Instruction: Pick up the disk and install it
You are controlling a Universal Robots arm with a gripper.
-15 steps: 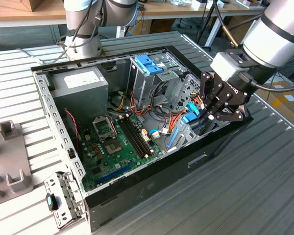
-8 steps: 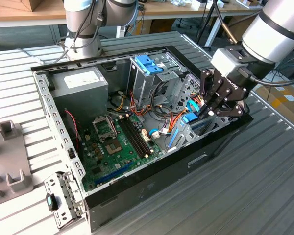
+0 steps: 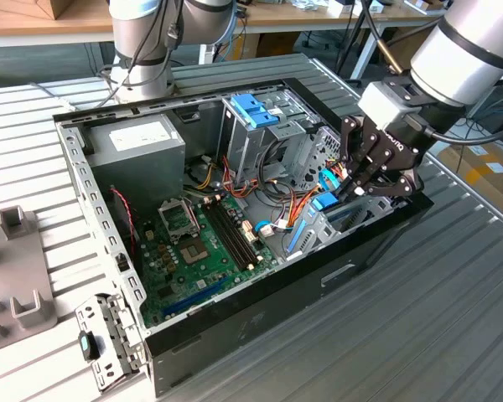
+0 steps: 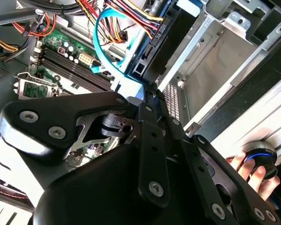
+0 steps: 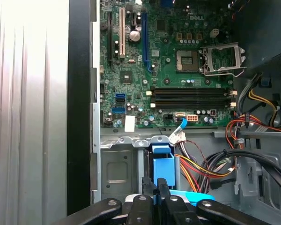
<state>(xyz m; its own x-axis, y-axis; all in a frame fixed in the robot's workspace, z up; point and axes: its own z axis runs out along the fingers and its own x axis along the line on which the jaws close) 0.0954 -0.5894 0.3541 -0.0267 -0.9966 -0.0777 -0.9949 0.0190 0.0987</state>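
Note:
The disk [image 3: 327,199] is a dark slab in a bright blue carrier, held on edge over the drive bay at the corner of the open computer case [image 3: 235,322] on the exterior view's right. My black gripper [image 3: 352,188] is shut on its blue carrier. In the second wrist view the fingertips [image 4: 147,96] meet at the disk's [image 4: 152,47] near end, beside the bare metal bay [image 4: 215,61]. The first wrist view has the gripper [image 5: 157,187] pinched on the blue carrier [image 5: 163,168], above the bay's metal floor [image 5: 114,171].
Red, yellow and light-blue cables [image 3: 293,201] crowd the space beside the bay. An upright metal cage with a blue handle [image 3: 253,109], the power supply [image 3: 138,142] and the motherboard [image 3: 201,243] take up the case. A hand [image 4: 253,173] rests on a round knob outside it.

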